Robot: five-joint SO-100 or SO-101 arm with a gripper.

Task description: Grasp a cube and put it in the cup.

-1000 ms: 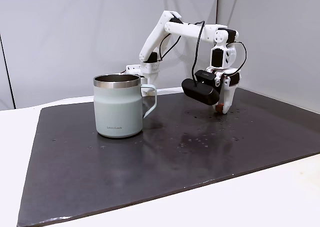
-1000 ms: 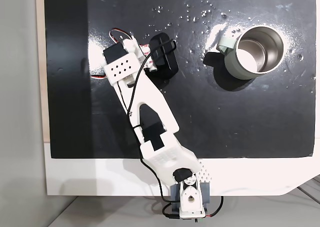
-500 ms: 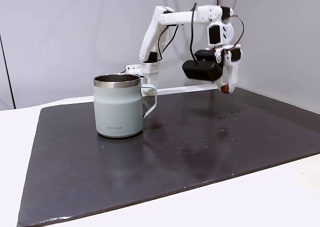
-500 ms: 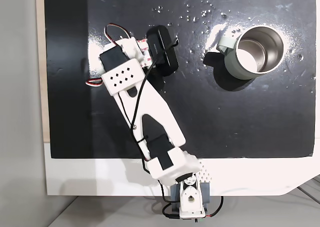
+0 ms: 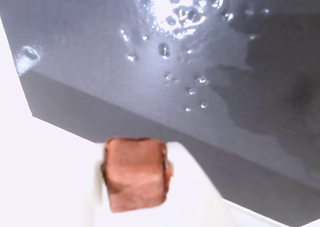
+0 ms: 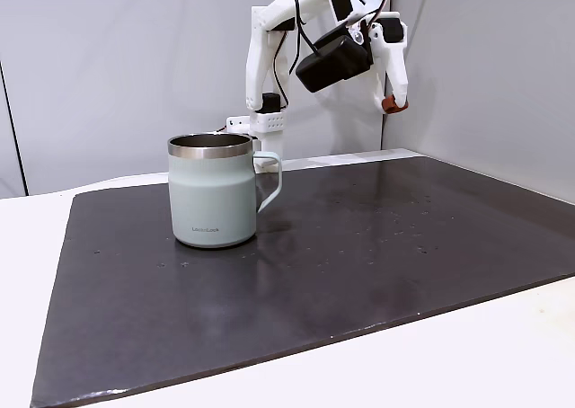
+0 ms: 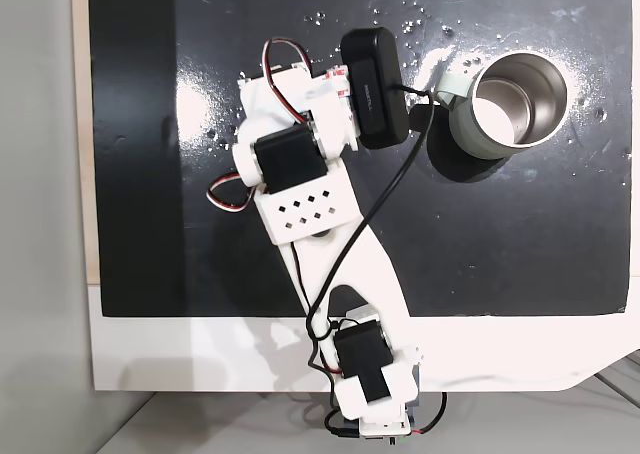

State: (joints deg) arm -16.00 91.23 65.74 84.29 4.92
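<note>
We hold the cube [image 5: 135,172] clamped in our end effector [image 6: 393,103], high above the dark mat [image 6: 359,246] on the tabletop [image 6: 36,219], well apart from the cup [image 6: 214,192]. To do this carry well, we should swing across at height, keep the grip firm, centre over the steel rim [image 7: 520,99], then lower before releasing.

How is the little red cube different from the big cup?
The cube is tiny and reddish-orange; the cup is big and pale grey-green with a steel rim. The cube is blocky; the cup is round with a handle. The cube is up in the air, held in the gripper; the cup stands on the dark mat.
</note>
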